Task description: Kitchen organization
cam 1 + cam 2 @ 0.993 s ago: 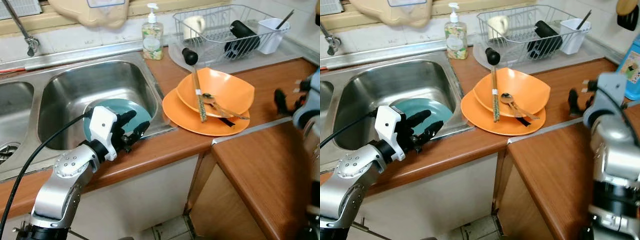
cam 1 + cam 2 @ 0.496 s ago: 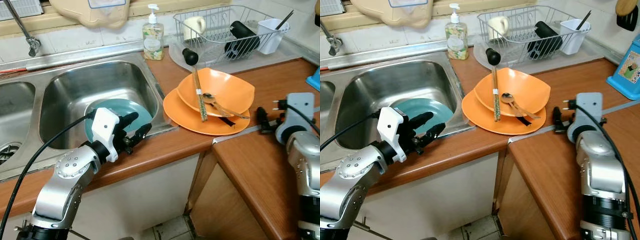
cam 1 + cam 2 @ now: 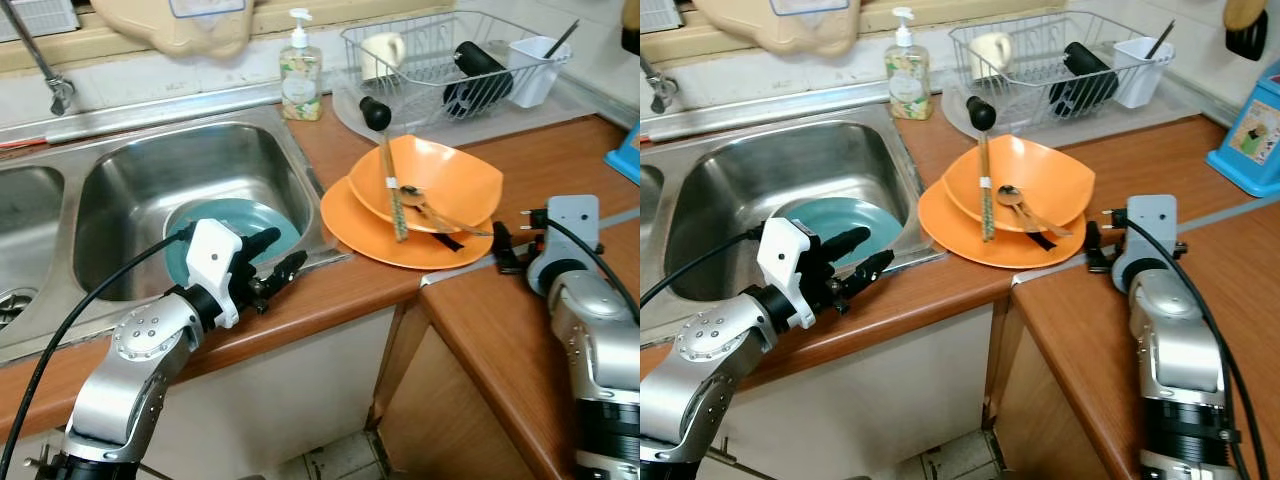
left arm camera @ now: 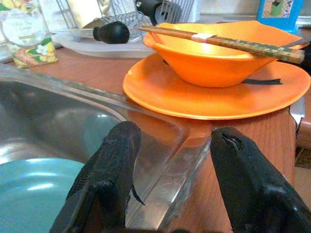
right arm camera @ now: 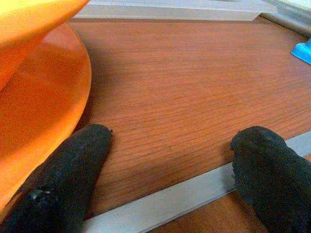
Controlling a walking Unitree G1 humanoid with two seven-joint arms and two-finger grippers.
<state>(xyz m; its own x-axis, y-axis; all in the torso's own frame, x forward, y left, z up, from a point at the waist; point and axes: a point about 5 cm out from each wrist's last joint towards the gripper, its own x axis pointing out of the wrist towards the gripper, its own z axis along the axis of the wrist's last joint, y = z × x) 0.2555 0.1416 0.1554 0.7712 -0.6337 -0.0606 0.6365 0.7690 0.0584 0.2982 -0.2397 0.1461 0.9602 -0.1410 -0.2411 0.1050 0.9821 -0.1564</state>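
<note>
While chopsticks lie across the orange bowl on the orange plate, long axis near-to-far, right gripper sits beside the plate, fingers apart; left gripper spread, empty, over the sink rim

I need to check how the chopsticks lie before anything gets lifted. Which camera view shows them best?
The left wrist view: the chopsticks lie close up and sharp across the orange bowl, banded together. Both eye views show their whole length from above, smaller, spanning the bowl's rim. The right wrist view gives just the orange plate's edge.
</note>
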